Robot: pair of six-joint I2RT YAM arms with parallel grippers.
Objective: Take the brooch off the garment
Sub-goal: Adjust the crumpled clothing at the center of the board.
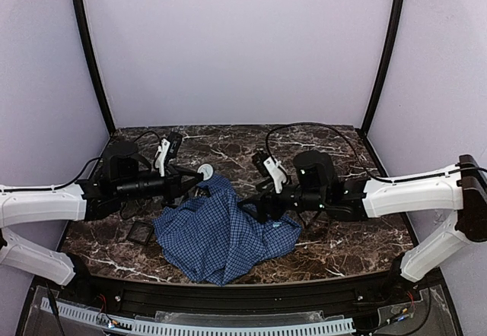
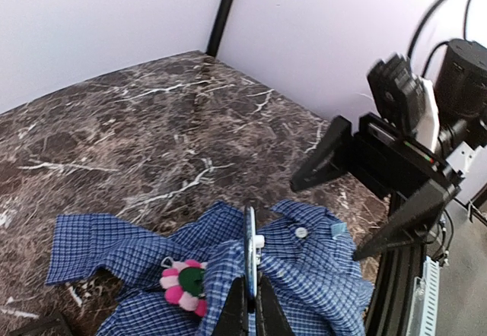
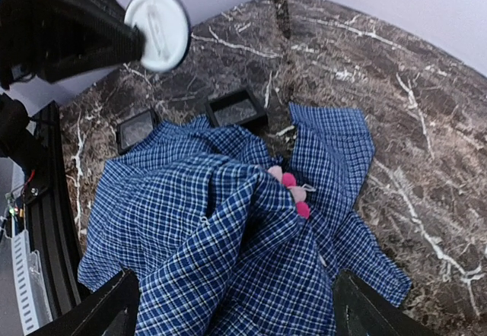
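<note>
Holds round white badge in shut left gripper (image 2: 247, 305), above checked shirt with flower brooch (image 2: 185, 284), poising empty, wide-open right gripper (image 2: 327, 218) at its two o'clock.

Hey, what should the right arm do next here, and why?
Probably lower the open right pincer onto the brooch and close. The left pincer is shut on a round white badge above the shirt, and the pink petals lie exposed ahead of the right pincer's gap.
</note>
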